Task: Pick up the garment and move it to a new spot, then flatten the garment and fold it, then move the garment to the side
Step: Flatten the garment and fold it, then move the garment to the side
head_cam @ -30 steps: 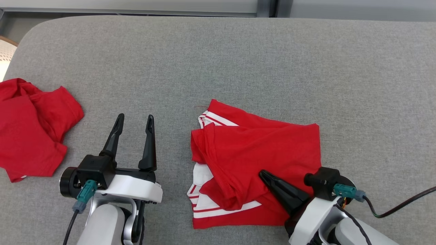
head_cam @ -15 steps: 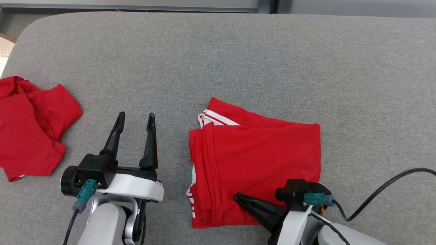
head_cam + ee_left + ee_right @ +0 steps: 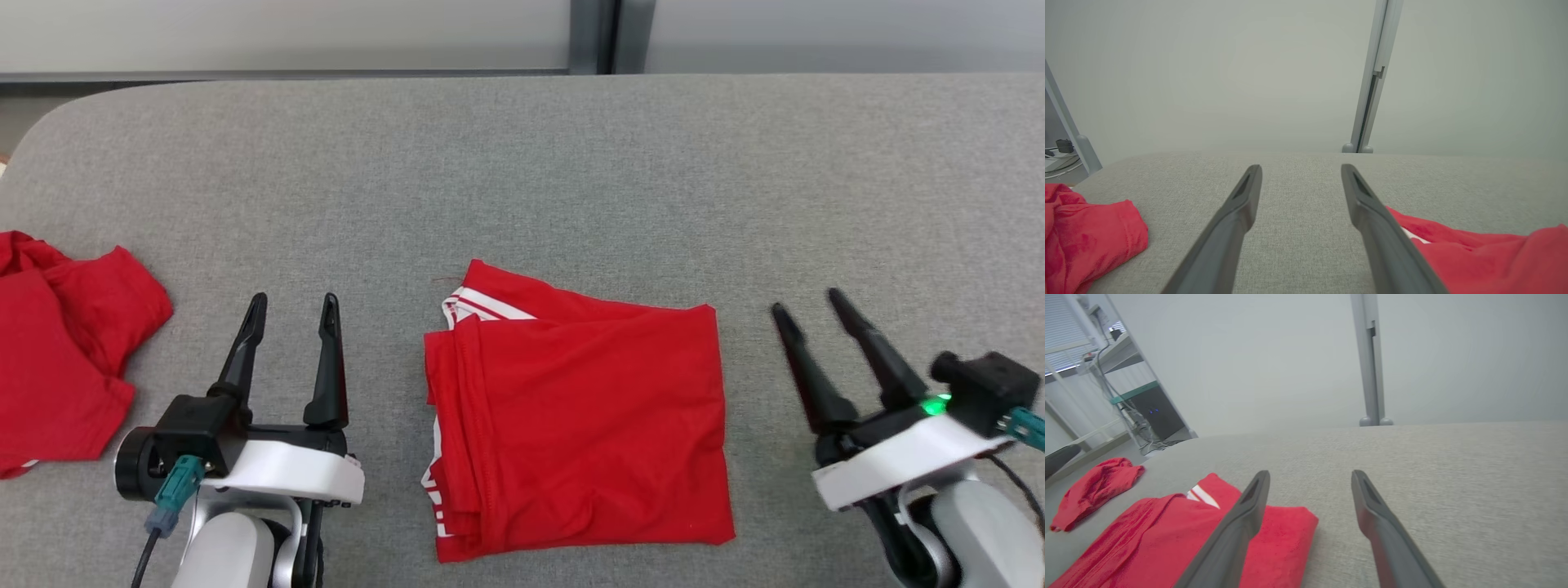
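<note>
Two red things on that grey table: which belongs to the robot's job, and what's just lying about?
In the job: folded red garment, white-striped, between the open left gripper and open right gripper, neither touching it.
Lying about, apparently: crumpled red cloth at the left edge of the grey table.

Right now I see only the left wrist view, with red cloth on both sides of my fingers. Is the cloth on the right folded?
Observer: Yes, the head view shows the folded garment as a neat rectangle with white stripes at its left edge.
Operator: Where is the right gripper?
Observer: The right gripper is open over bare table, right of that garment, not touching it.
Operator: And the cloth on the left?
Observer: The right wrist view shows the crumpled garment as a loose heap, apart from the folded one.
</note>
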